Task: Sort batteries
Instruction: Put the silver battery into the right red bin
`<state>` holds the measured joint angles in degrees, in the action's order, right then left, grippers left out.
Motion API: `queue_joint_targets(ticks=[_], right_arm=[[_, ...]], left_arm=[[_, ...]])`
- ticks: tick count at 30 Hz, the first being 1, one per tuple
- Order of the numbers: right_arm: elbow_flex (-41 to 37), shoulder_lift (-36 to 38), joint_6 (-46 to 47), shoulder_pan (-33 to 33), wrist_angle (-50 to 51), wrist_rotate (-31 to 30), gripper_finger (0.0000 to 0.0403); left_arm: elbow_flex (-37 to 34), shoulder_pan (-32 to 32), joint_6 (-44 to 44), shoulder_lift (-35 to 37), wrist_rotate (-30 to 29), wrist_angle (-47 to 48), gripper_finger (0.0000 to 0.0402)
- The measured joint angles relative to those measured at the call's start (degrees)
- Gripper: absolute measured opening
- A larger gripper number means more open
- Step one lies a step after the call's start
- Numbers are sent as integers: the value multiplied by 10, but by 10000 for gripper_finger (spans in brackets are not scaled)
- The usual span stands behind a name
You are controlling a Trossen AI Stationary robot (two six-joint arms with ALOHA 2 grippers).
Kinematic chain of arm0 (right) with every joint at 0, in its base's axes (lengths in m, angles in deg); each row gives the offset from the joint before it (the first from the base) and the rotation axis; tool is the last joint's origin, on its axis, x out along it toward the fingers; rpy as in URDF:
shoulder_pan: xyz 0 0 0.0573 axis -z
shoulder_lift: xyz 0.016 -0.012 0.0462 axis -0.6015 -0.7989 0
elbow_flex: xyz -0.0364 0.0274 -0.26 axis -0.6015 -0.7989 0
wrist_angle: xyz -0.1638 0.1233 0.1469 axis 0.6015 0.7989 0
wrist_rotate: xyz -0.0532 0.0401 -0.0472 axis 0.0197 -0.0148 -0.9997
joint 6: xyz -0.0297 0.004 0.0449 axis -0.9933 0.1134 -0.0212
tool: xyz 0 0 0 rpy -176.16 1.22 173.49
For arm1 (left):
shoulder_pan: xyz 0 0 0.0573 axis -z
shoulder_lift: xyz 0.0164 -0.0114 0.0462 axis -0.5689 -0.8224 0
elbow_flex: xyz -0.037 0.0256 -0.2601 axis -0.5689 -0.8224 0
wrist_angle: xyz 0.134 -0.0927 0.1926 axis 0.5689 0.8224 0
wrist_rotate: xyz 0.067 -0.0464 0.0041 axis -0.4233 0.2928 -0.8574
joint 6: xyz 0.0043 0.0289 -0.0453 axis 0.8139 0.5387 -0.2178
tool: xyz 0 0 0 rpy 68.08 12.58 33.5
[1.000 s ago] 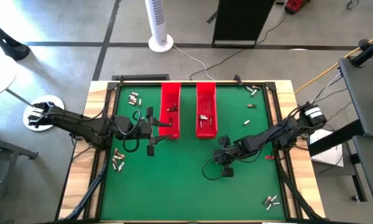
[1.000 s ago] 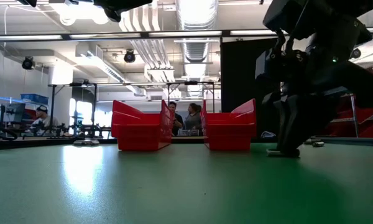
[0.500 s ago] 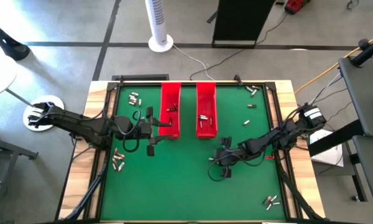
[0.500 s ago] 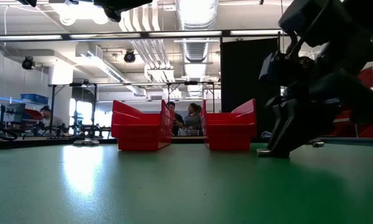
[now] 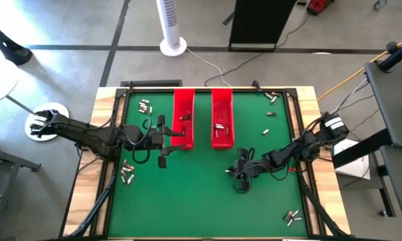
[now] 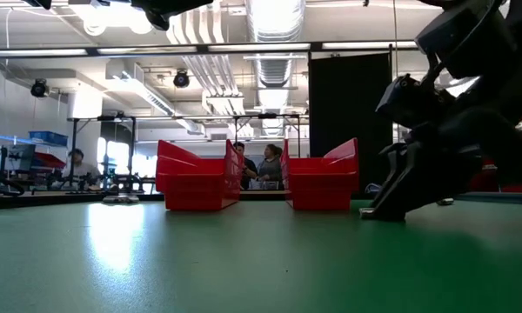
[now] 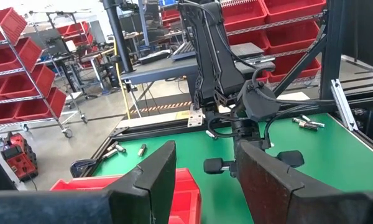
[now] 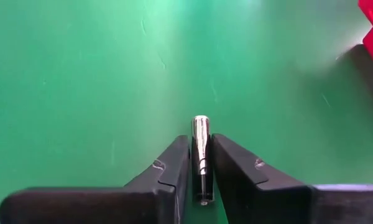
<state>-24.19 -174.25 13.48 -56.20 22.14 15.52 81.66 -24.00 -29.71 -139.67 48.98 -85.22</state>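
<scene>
My right gripper is down at the green mat, right of the middle, and is shut on one silvery battery. In the low view its fingertips reach the mat. My left gripper hangs open and level above the near end of the left red tray. Loose batteries lie on the mat at the far left, the left edge, the far right and the near right. A few more lie in the right tray. My right gripper pinches the battery's long sides between its two fingers, which lie along it. The battery's rounded end sticks out past the fingertips. The fingers slant down at the mat. Whether the battery rests on the mat or is clear of it, I cannot tell.
Two long red trays stand side by side at the far middle of the mat. A black frame borders the mat. Single batteries lie right of the right tray. People stand in the room beyond the table.
My right gripper has sunk toward the mat and tipped from nearly upright to slanting down, its fingertips now at the mat's surface. My left gripper has kept still.
</scene>
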Motion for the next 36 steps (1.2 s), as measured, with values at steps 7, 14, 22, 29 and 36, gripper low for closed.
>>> queue_joint_targets(ticks=[7, 14, 22, 29, 36], right_arm=[[-5, -36, 0, 0, -30, -12, 72], [-5, -60, 7, 0, -40, -14, 79], [-9, -59, 14, 0, -37, -12, 50], [-12, -59, 13, 0, -40, -12, 37], [-5, -49, 12, 0, -27, -11, 37]], left_arm=[[0, 0, 0, 0, 0, 0, 149], [0, 0, 0, 0, 0, -1, 149], [0, 0, 0, 0, 0, -1, 149], [0, 0, 0, 0, 0, -1, 149], [0, 0, -4, 0, 0, -8, 149]])
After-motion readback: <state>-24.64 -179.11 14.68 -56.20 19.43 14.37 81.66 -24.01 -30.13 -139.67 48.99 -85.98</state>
